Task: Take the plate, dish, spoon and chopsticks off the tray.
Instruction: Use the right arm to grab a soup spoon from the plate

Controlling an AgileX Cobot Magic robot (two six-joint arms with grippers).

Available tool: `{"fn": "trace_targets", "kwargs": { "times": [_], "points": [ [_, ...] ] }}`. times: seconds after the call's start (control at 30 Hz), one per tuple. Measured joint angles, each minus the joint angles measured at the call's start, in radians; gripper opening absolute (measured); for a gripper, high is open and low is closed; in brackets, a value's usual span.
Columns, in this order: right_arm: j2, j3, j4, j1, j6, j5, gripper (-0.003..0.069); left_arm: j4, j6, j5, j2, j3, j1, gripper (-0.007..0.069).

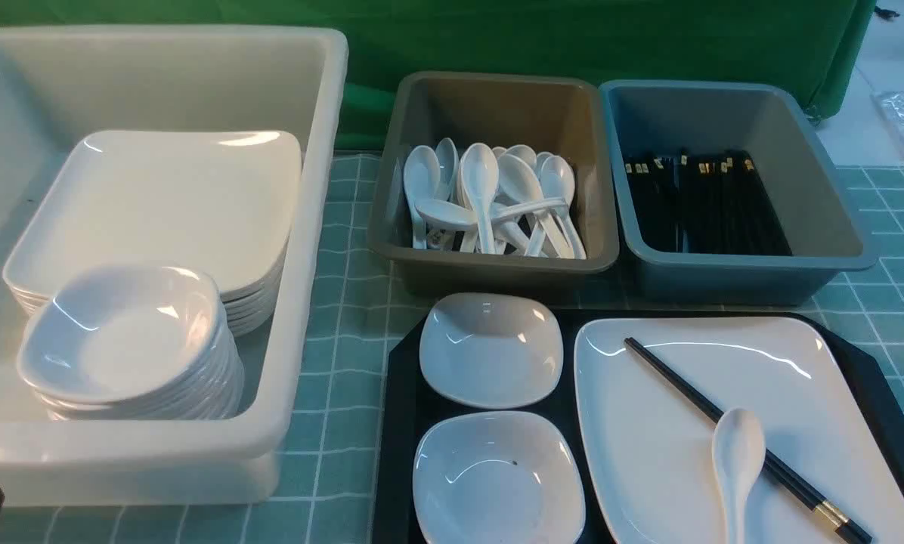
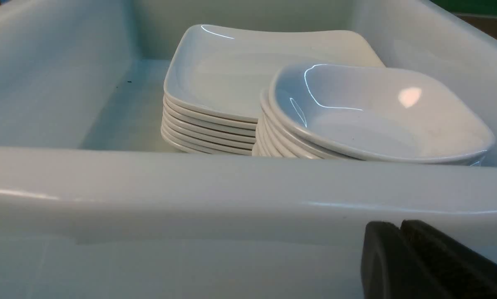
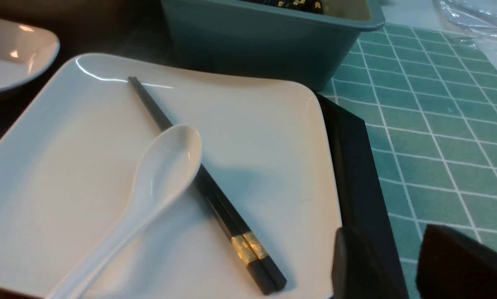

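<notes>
Soft, even light from overhead. Curved white glare streaks the plate (image 1: 648, 453); the spoon (image 3: 169, 162) casts a faint shadow. Both wrist views look slightly hazy.

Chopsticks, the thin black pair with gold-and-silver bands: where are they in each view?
Front view: lower right, the black chopsticks lie diagonally on the large white plate.
Left wrist view: not in it.
Right wrist view: centre, diagonal.
Shared landmark: the white soup spoon overlapping them.

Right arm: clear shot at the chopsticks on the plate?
Probably yes. The chopsticks have their banded end lying bare on the plate, near the right arm's open fingers; the spoon overlaps only their middle.
</notes>
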Motion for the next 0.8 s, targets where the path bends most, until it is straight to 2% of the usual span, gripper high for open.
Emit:
{"fn": "trace_targets", "kwargs": {
  "times": [0.37, 0.6, 0.8],
  "points": [
    [0.000, 0.000, 0.000, 0.000, -0.001, 0.001, 0.0265, -0.002, 0.000, -0.006, 0.000, 0.000, 0.000, 0.0017],
    [0.000, 0.000, 0.000, 0.000, -0.001, 0.000, 0.0265, -0.258, -0.134, -0.200, 0.000, 0.000, 0.000, 0.0017],
    [0.000, 0.000, 0.000, 0.000, -0.001, 0.000, 0.0265, -0.320, -0.223, -0.390, 0.000, 0.000, 0.000, 0.0017]
  ]
}}
